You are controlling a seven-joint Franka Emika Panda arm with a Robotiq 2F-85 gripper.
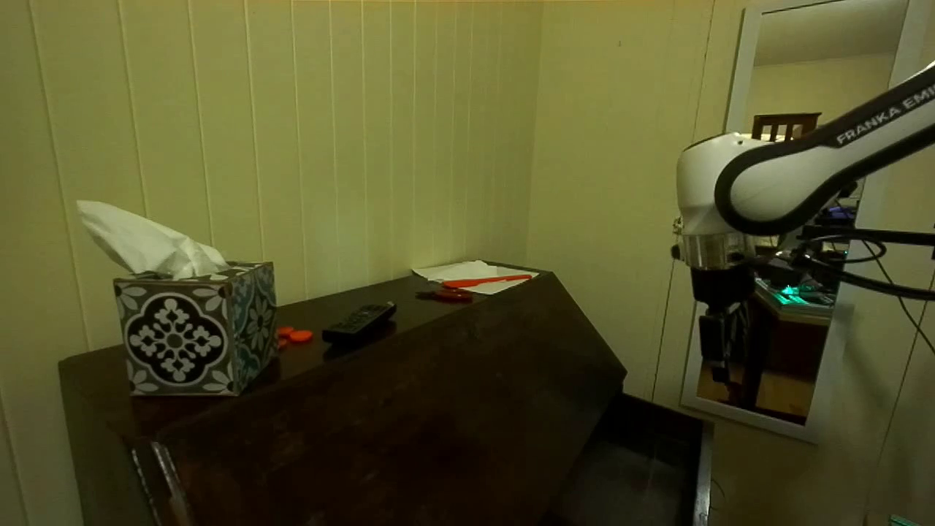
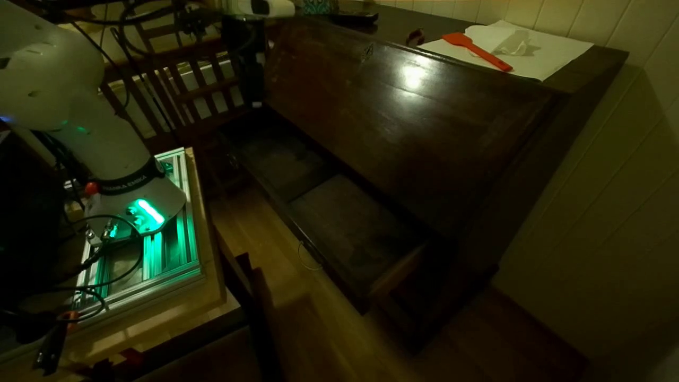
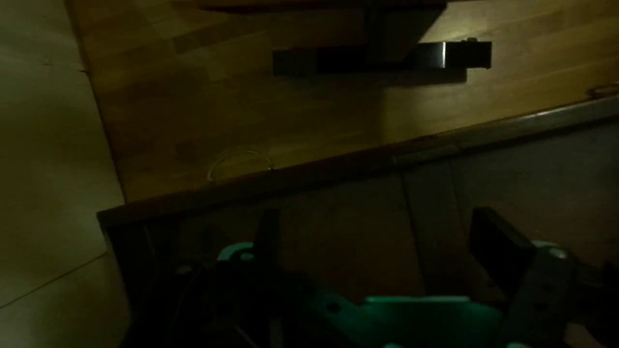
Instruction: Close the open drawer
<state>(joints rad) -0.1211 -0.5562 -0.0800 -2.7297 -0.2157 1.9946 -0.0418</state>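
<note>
Lining up, I reckon: tool (image 3: pixel 375 231) over the wooden drawer (image 2: pixel 339 223), jaws apart; next, shove its front (image 3: pixel 338 167) inward.

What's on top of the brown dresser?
A tissue box, orange pieces, a black remote, a red-handled tool, and white paper with a red spatula on it. The tissue box hides whatever's behind it, maybe more orange pieces.

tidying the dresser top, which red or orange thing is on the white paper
The long red spatula, lying across the white paper; the red-handled tool sits by the paper's edge, and the orange discs lie beside the tissue box.
</note>
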